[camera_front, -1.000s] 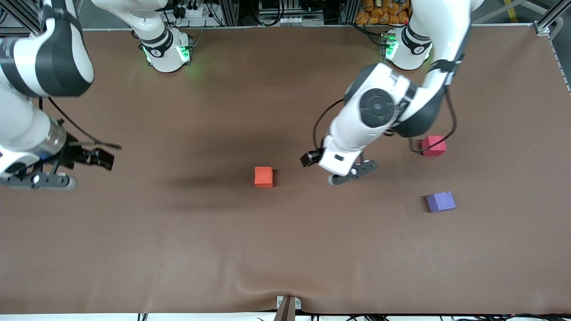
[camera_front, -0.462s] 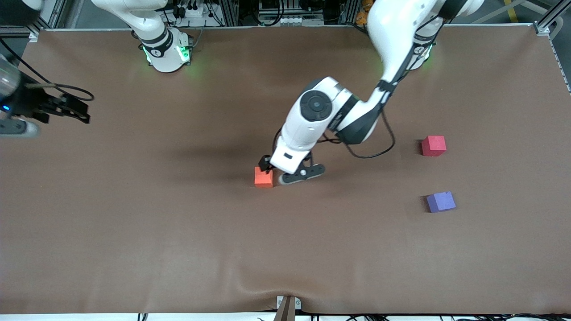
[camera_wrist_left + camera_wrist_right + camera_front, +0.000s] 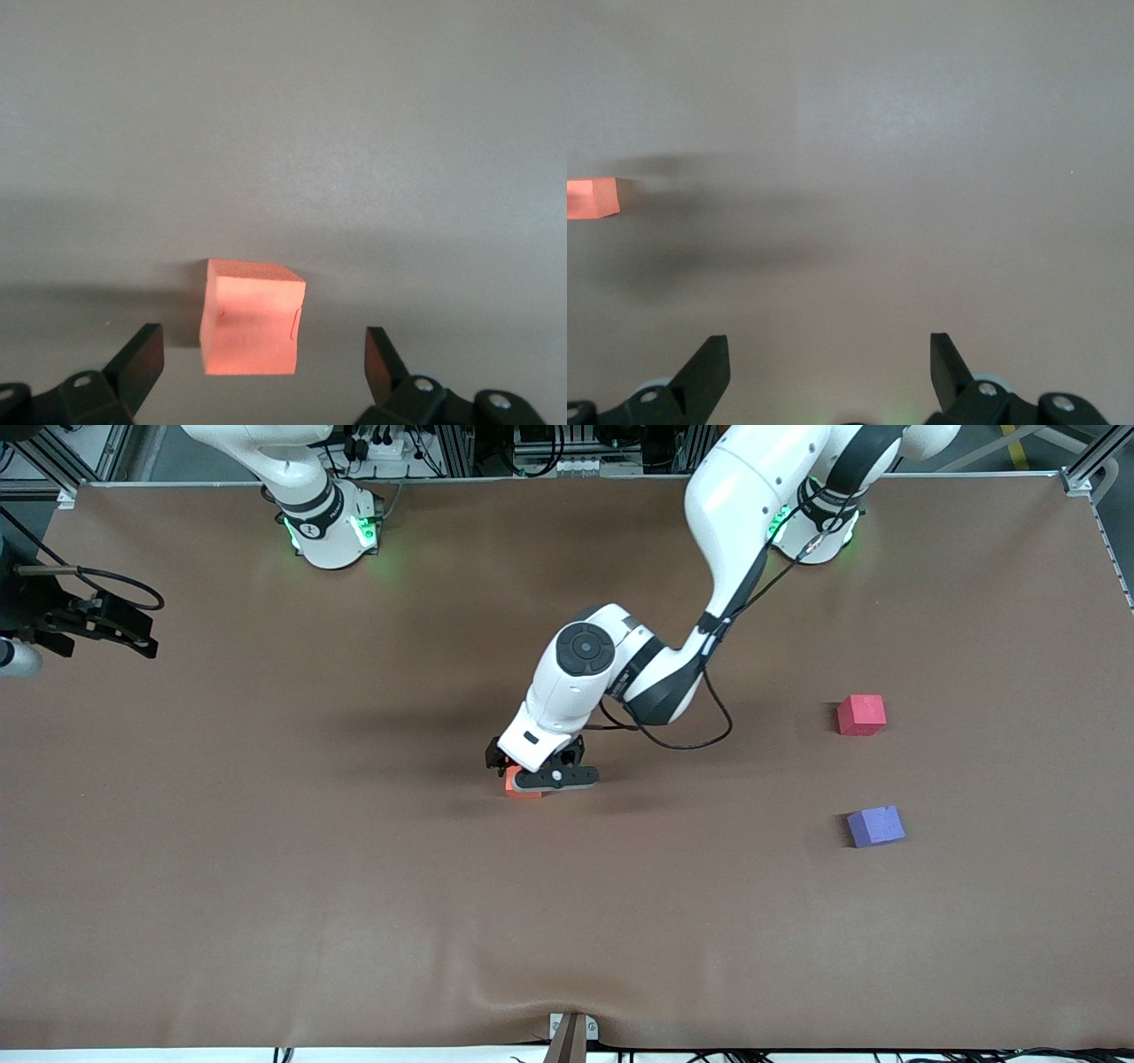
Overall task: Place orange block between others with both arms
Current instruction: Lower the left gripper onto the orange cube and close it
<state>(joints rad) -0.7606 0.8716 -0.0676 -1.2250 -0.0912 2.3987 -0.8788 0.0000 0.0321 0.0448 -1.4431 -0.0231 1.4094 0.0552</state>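
The left gripper (image 3: 532, 775) hangs low over the orange block (image 3: 523, 786) near the middle of the table (image 3: 354, 921), its jaws spread wide and not yet touching it. The right gripper (image 3: 830, 376) waits at the right arm's end of the table, jaws also released, holding nothing.

The risk I see is an off-centre grasp — in the left wrist view the orange block (image 3: 252, 317) sits closer to one finger (image 3: 142, 359) than to the other, and slightly turned. If the jaws close from here, the nearer finger could meet it first and push or twist it, or a fast descent could clip a corner and knock it away.

The front view hides most of the block under the hand, but it alone shows the goal — the red block (image 3: 861, 715) and the purple block (image 3: 875, 825), well apart from the orange one, toward the left arm's end. Only the left wrist view shows the block's offset between the fingers.
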